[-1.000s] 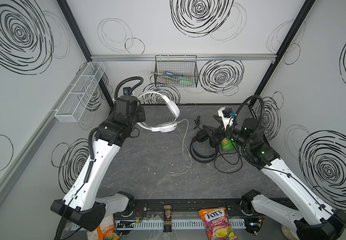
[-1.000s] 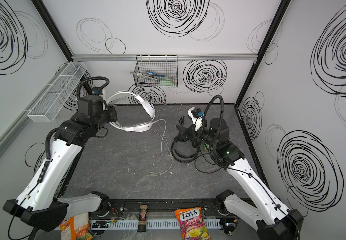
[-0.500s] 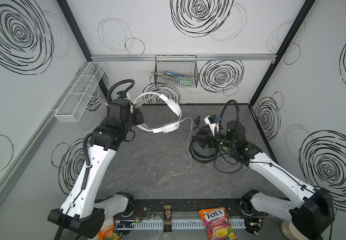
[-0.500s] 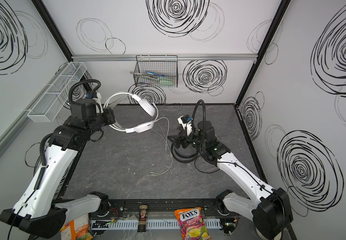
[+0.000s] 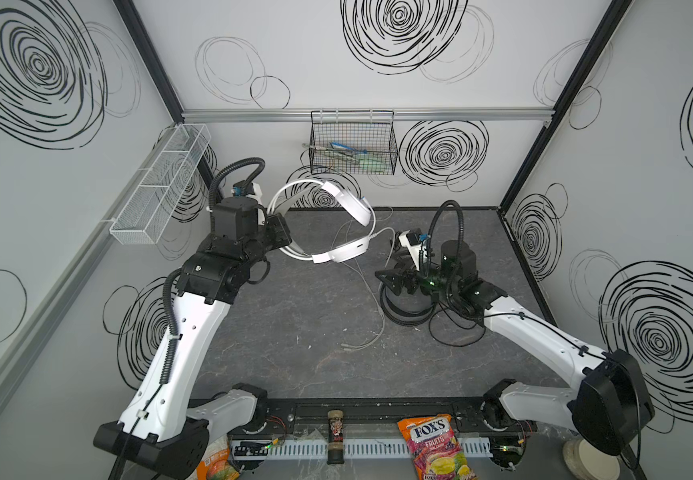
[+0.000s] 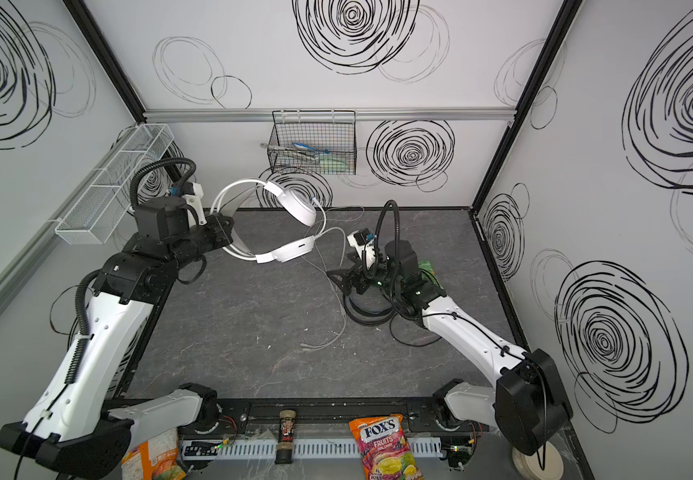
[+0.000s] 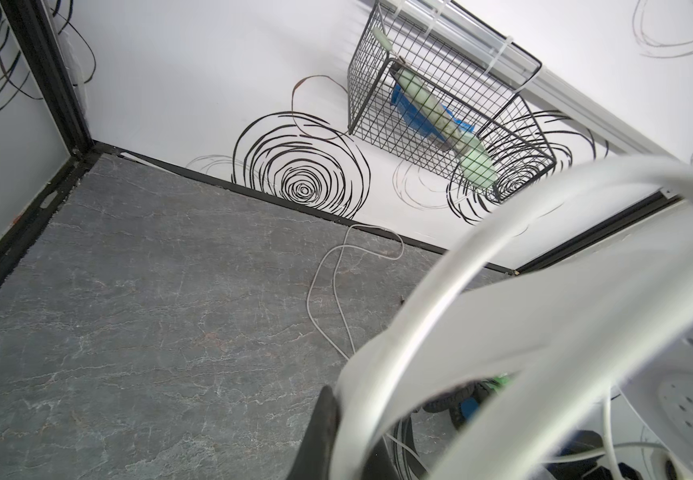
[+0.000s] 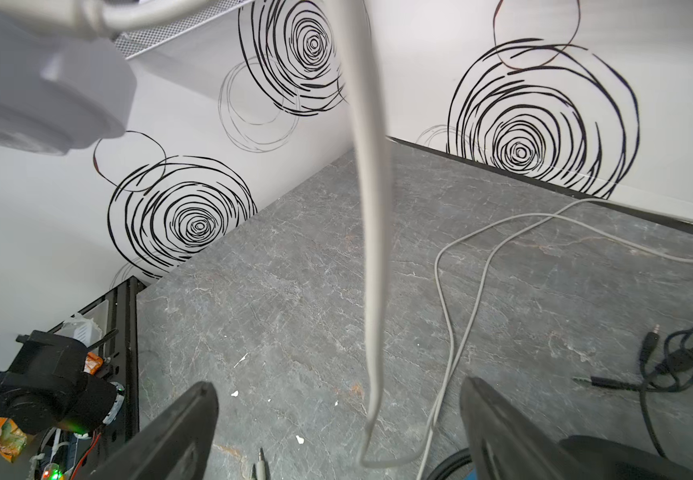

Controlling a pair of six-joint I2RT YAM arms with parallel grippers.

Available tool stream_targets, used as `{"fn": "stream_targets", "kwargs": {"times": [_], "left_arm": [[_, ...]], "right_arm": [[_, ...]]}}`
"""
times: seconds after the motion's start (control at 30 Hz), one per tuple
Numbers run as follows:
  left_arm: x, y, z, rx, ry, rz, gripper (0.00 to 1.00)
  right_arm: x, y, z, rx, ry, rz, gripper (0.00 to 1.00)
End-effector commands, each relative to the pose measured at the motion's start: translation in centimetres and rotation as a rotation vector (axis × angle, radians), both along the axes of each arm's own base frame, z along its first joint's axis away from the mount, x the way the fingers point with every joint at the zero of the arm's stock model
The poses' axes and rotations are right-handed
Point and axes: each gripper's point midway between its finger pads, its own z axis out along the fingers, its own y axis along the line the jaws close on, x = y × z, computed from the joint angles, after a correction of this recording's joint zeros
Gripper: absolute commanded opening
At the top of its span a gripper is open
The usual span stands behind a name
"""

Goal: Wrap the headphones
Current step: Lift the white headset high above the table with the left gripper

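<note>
The left tool (image 5: 281, 236) is clamped shut on the headband of the white headphones (image 5: 344, 250). It holds them raised off the bench (image 5: 295, 332) with the earcups out ahead of it, probably so that the white cable (image 5: 367, 297) hangs free for winding. The right tool (image 8: 336, 415) sits well above the bench, jaws spread wide and holding nothing. In the right wrist view the hanging cable drops between them, apparently lined up for a pinch. The black headphones (image 5: 404, 309) lie on the bench beneath the right tool, their cable loose beside them, seemingly left for later.
</note>
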Motion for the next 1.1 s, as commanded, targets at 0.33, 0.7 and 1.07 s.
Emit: {"fn": "stream_targets", "kwargs": {"times": [0.33, 0.7, 1.07], "left_arm": [[-2.5, -1.5, 8.7, -0.215, -0.221, -0.085, 0.0], [-3.7, -1.9, 12.1, -0.259, -0.268, -0.123, 0.0], [-5.2, -2.8, 15.8, -0.356, -0.326, -0.183, 0.0]], "right_arm": [[-0.8, -0.6, 3.7, 0.061, -0.08, -0.004, 0.93], [-0.2, -0.1, 6.1, 0.096, -0.126, 0.009, 0.92], [0.1, 0.9, 7.2, 0.128, -0.141, 0.049, 0.92]]}}
